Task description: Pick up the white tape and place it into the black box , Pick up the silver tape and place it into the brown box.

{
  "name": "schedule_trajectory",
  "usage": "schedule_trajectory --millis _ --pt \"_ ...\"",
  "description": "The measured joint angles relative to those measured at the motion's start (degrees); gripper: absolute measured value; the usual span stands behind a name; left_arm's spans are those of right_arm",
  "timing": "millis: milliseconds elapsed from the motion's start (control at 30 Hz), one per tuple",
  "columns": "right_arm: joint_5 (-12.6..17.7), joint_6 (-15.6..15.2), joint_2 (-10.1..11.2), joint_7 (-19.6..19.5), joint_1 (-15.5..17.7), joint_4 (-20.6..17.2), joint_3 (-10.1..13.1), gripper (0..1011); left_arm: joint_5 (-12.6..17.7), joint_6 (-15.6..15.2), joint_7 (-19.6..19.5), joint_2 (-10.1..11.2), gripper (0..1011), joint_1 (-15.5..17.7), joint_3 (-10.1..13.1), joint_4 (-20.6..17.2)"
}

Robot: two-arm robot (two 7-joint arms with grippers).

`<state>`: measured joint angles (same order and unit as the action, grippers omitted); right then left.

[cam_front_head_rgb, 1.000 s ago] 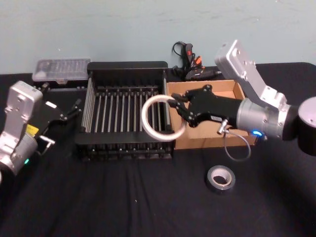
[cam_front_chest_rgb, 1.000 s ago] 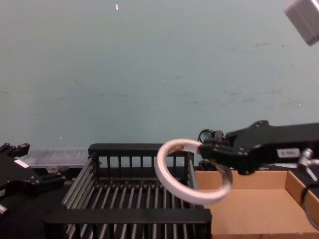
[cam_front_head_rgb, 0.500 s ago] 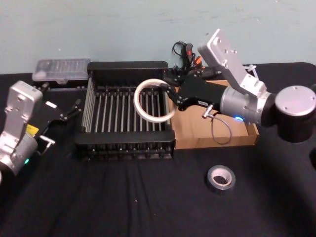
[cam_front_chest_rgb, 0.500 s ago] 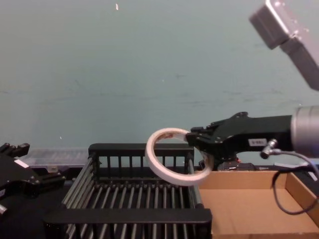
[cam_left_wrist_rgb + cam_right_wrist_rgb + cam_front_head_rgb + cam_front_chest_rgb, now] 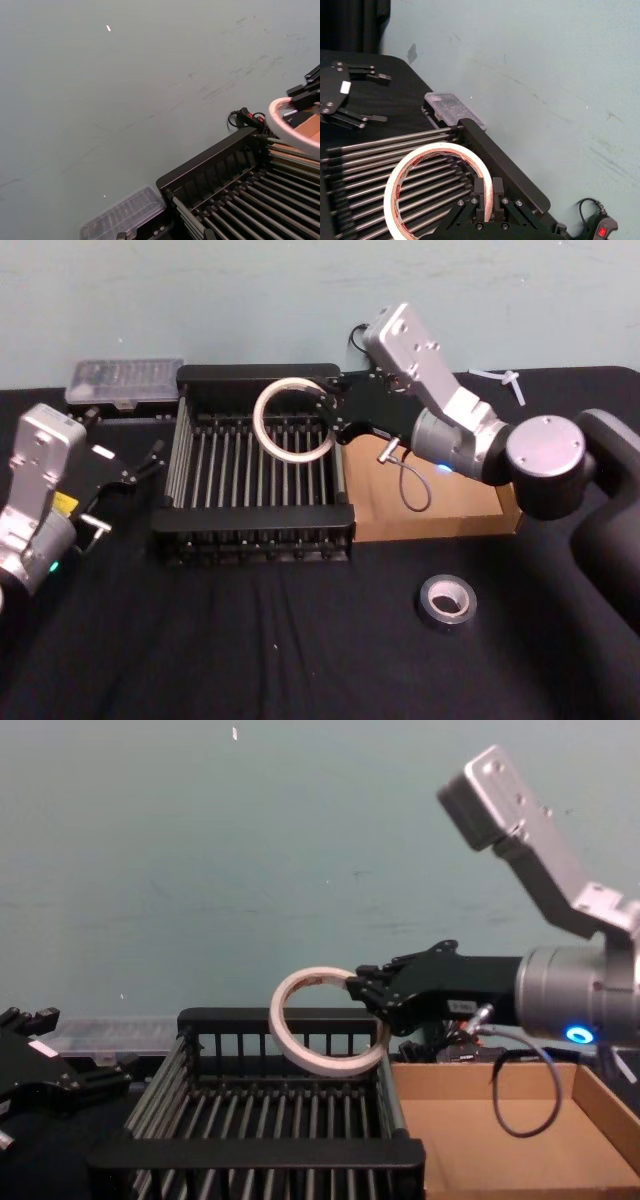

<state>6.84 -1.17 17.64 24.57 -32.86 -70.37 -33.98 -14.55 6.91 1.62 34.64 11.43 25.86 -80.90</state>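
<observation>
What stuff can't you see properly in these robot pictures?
- Brown box: head view, the right arm covers much of its floor.
- Black box: chest view, its front is cut off by the lower edge.
- White tape: right wrist view, the right gripper hides where it is pinched.
- Silver tape: head view, too small to read any marks.

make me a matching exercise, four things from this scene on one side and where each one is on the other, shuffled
Things:
1. white tape
2. silver tape
3. left claw
4. brown box

Places:
A. flat on the black cloth, in front of the brown box
B. beside the black box, on its right
C. parked left of the black box
D. held above the black box by the right claw

Pairs: 1-D, 2-A, 3-C, 4-B
</observation>
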Motion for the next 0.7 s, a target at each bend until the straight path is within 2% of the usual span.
schedule_trajectory --millis 267,433,700 --pt "-4.6 4.8 -3.1 -2.9 -1.5 5.8 -0.9 100 0.0 0.0 0.0 0.0 1001 0.0 0.0 0.0" --pt "-6.7 6.4 -4.3 -3.8 -2.1 8.3 -1.3 101 0.0 0.0 0.0 0.0 1001 0.0 0.0 0.0" --pt "-8.3 7.3 -5.8 -3.9 -2.7 11.1 -1.4 100 0.0 0.0 0.0 0.0 1001 0.0 0.0 0.0"
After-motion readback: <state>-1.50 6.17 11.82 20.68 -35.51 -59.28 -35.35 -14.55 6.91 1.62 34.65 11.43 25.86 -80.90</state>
